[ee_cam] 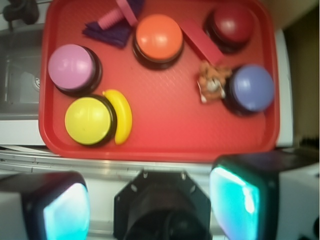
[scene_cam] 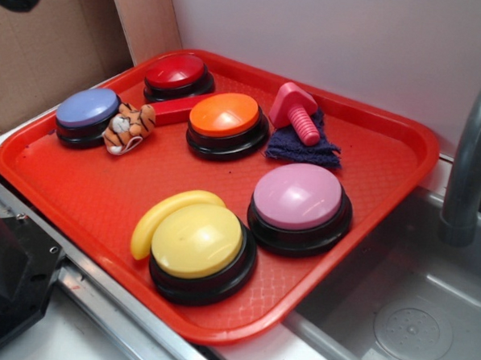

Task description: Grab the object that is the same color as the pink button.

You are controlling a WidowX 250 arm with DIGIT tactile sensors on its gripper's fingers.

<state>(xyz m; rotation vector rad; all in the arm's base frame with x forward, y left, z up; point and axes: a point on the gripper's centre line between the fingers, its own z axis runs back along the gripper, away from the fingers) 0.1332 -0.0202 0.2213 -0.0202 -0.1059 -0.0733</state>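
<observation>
My pincer [ee_cam: 150,210] is nearest, fingers wide apart, holding nothing. The pink toy bolt [ee_cam: 119,14] lies on the dark blue cloth [ee_cam: 112,31] at eleven o'clock, beyond the pink button [ee_cam: 72,67].

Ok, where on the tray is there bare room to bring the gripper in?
Open tray floor runs between the tiger toy and yellow button, and along the front-left rim. The corner right of the blue cloth is bare. Crowded: pink bolt lies on the cloth, close to the orange button; pink button sits in front.
</observation>
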